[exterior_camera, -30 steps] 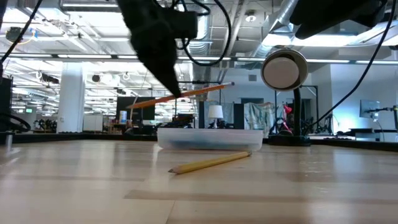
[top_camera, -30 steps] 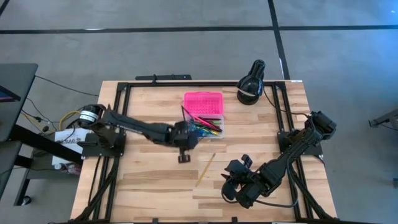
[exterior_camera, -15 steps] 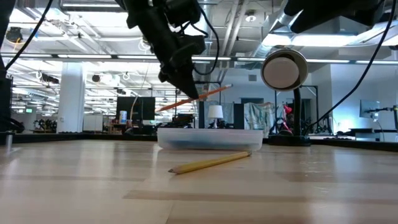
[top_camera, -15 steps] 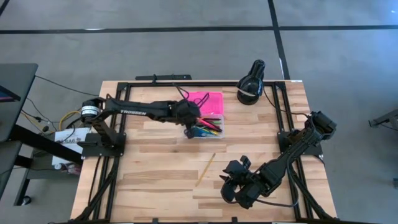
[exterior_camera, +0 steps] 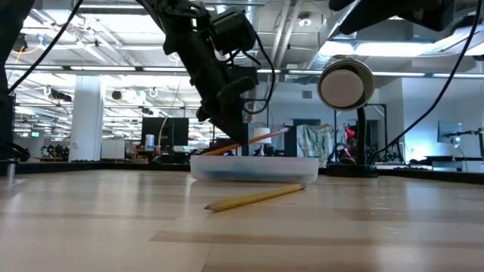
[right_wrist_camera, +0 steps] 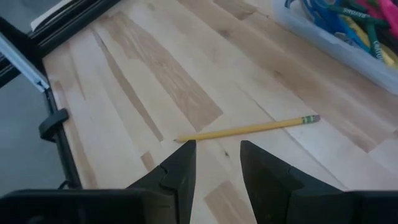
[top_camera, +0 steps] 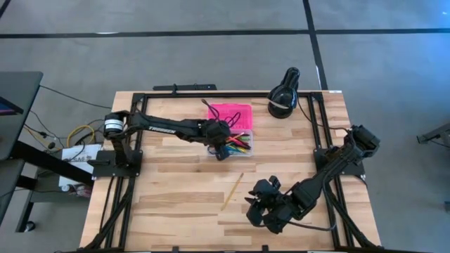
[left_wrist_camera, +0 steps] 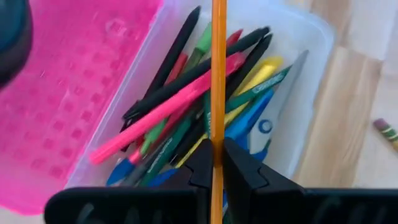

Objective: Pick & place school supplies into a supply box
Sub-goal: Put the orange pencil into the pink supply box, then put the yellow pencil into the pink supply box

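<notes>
While my left gripper is pinching a thin orange pencil over the clear plastic box, my right gripper is hovering partly open, empty.

Orange pencil cut off at both wrist-view edges, pink lid cropped, scissors mostly buried under pens
</notes>
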